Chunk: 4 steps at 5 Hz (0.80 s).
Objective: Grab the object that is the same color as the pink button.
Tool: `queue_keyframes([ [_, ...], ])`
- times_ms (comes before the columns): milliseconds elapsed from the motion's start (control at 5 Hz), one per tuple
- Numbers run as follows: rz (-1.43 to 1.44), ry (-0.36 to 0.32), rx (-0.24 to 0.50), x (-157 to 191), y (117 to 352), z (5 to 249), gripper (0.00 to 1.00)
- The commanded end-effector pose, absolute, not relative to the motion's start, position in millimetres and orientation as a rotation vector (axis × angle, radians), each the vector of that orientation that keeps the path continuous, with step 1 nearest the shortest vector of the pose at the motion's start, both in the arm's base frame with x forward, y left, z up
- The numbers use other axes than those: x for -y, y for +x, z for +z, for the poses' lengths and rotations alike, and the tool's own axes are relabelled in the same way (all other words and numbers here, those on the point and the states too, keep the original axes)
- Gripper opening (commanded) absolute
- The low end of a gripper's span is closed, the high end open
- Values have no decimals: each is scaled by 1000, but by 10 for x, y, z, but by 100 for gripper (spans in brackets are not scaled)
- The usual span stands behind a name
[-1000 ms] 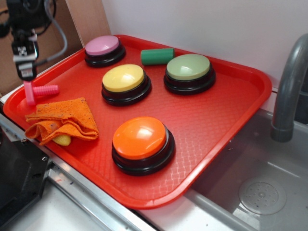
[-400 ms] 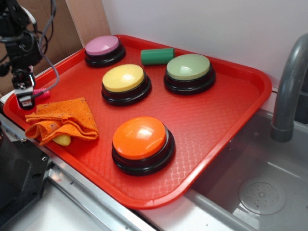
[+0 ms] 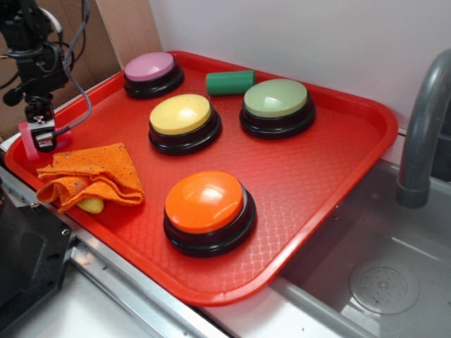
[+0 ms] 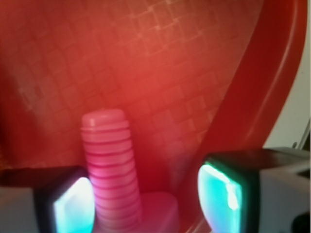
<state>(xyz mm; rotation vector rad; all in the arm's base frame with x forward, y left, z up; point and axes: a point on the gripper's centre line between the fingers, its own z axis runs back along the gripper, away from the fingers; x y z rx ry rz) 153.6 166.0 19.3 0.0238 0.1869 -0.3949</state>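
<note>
From my remote station I see a red tray (image 3: 338, 176) beside a sink (image 3: 384, 282), carrying four dome buttons. The pink button (image 3: 151, 69) sits at about eleven o'clock on the tray, a yellow button (image 3: 182, 116) is near the centre, a pale green button (image 3: 276, 100) is at about one o'clock, and an orange button (image 3: 205, 204) is at about six o'clock. A green cylinder (image 3: 230, 82) lies at twelve o'clock between the pink and pale green buttons, and a crumpled orange cloth (image 3: 91, 177) rests at about eight o'clock. The gripper (image 3: 41, 134) is low over the tray's nine o'clock edge, just beyond the cloth. In the exterior view only a sliver of bright pink shows beside it. In the wrist view the pink bolt (image 4: 111, 170) lies on the tray floor with its ribbed shaft pointing toward twelve o'clock, flat head nearest the camera. The fingers (image 4: 73, 206) stand apart, one on each side of the shaft. The left pad is just beside the bolt and the right pad is farther off, close to the tray's raised rim. I judge this to be the grasp step, with the gripper placed but not yet clamped. The next move calls for bringing the fingers together on the shaft, then lifting straight up, minding that the right finger may catch the rim.
</note>
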Motion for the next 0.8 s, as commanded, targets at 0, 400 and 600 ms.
queue_keyframes([
  [0,-425,27,-196,-1598,1594,128,0],
  [400,-425,47,-194,-1509,1682,156,0],
  [600,-391,48,-176,-1443,1716,307,0],
])
